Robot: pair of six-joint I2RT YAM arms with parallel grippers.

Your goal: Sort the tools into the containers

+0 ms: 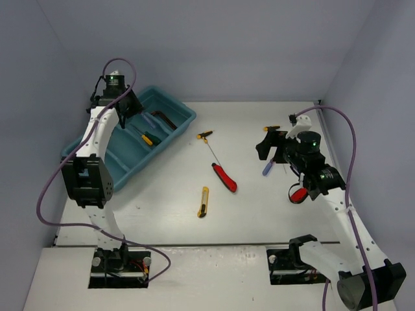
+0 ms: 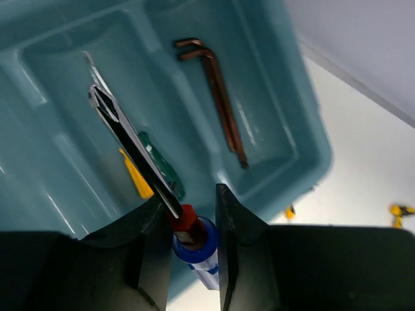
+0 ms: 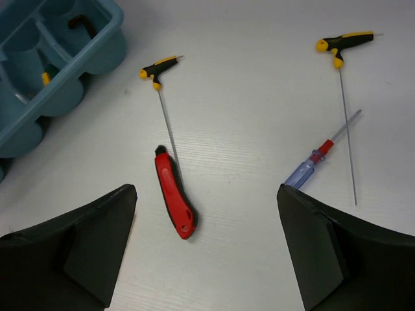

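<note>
The teal tray (image 1: 181,123) lies at the back left. My left gripper (image 1: 123,107) hangs over it, shut on a blue-handled screwdriver (image 2: 194,241) whose dark shaft points back up toward the wrist camera. One compartment holds a green screwdriver (image 2: 163,170) and a yellow-orange tool (image 2: 135,173). The compartment beside it holds dark hex keys (image 2: 217,94). My right gripper (image 1: 269,146) is wide open and empty above the table (image 3: 206,194). Below it lie a red utility knife (image 3: 175,194), a blue screwdriver (image 3: 310,162) and two yellow-black T-handle drivers (image 3: 159,68) (image 3: 343,44).
A yellow utility knife (image 1: 203,201) lies in the middle near the front. A red object (image 1: 298,194) lies partly hidden under my right arm. Grey walls close in the table on the left, back and right.
</note>
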